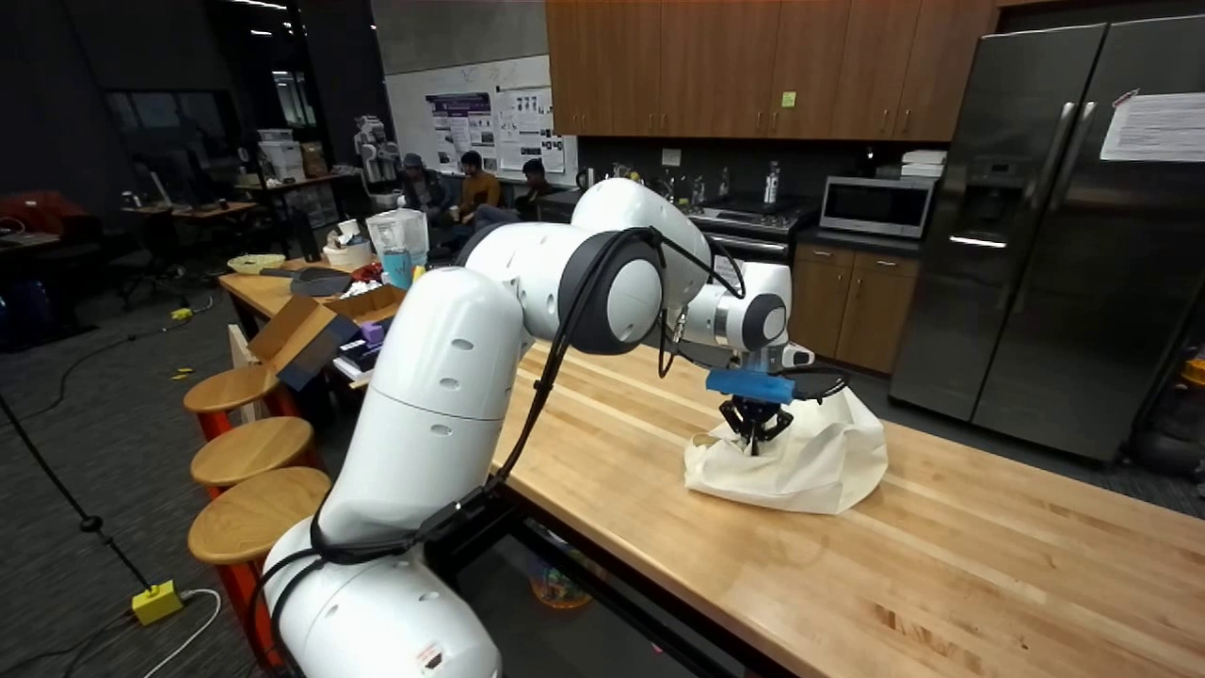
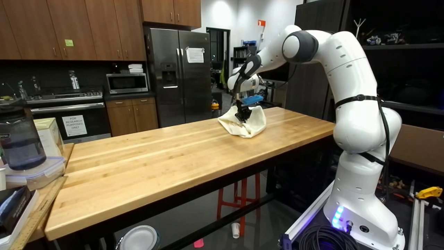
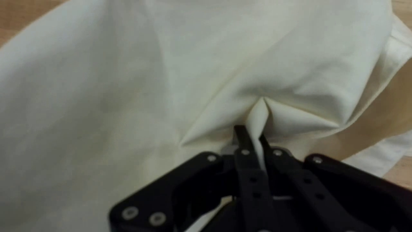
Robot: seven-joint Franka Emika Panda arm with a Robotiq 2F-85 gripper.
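Wrist view: small fold of white cloth [image 3: 154, 80] squeezed between black jaws, clenched tight with only thin cloth in the middle. Creases spreading out from the pinch. Loose edge curling along the right side of that view.

Cloth piled in a soft, puffy heap right under the jaws in both exterior views. Resting on the wooden surface [image 2: 156, 166] in an exterior view, closer to the far edge than to the near edge. Top of the heap hiding a bit of the far edge from sight. Strip of surface from the cloth to the near edge, long stretch to the left end, shorter-looking one to the right end. Plenty of room toward the left end.

White arm [image 1: 442, 348] reaching over the near edge in an exterior view, then bending down to the heap. Black cord [image 1: 544, 381] looping along the arm, blue pad [image 1: 750, 384] just above the jaws.

Fridge [image 1: 1064, 339] past the far edge, with a gap between. Box [image 1: 299, 331] and round stools [image 1: 249, 450] well apart from the cloth, across the arm from it. Jug [image 2: 20, 146] and plastic tub [image 2: 52, 166] just beyond the left end of the surface in an exterior view.
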